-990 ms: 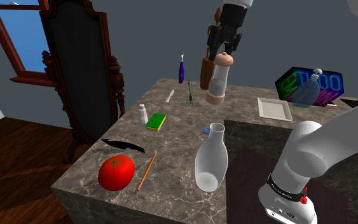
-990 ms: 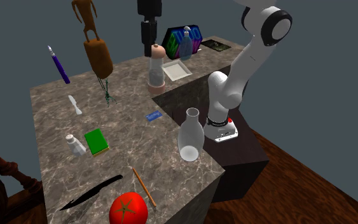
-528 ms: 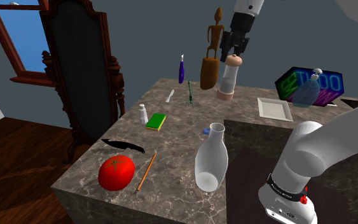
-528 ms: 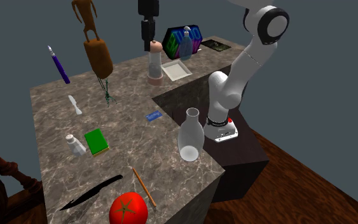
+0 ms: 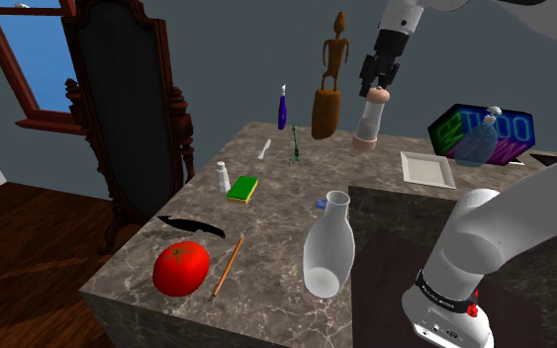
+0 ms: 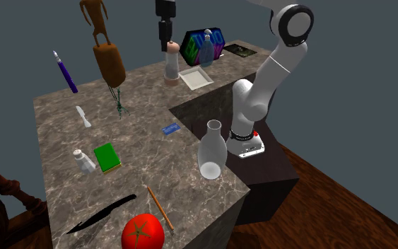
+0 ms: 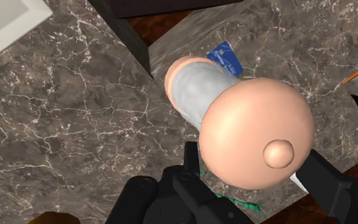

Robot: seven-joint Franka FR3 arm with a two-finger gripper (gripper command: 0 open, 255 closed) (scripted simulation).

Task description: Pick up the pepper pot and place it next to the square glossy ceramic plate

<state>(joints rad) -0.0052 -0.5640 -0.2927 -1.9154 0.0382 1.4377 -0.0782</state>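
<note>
The pepper pot (image 5: 369, 121) has a peach domed cap, a pale grey body and a peach base. My gripper (image 5: 378, 84) is shut on its cap and holds it upright just over the far part of the marble counter (image 5: 276, 237). The square white plate (image 5: 427, 168) lies to the pot's right in the shoulder view, a short gap away. In the second exterior view the pot (image 6: 171, 64) hangs under the gripper (image 6: 165, 41), beside the plate (image 6: 196, 77). In the wrist view both black fingers (image 7: 193, 162) clasp the cap (image 7: 257, 140), and the plate's corner (image 7: 6, 19) shows beyond.
A brown wooden figure (image 5: 330, 84) and a purple pen (image 5: 282, 109) stand left of the pot. A clear glass bottle (image 5: 327, 247), tomato (image 5: 181, 269), green sponge (image 5: 243, 188), white shaker (image 5: 224, 178) and blue card (image 5: 321, 204) lie nearer. A neon sign (image 5: 479, 133) stands behind the plate.
My gripper has carried the pepper pot toward the shoulder view's right, away from the wooden figure and closer to the white plate. Its grip has stayed shut.
</note>
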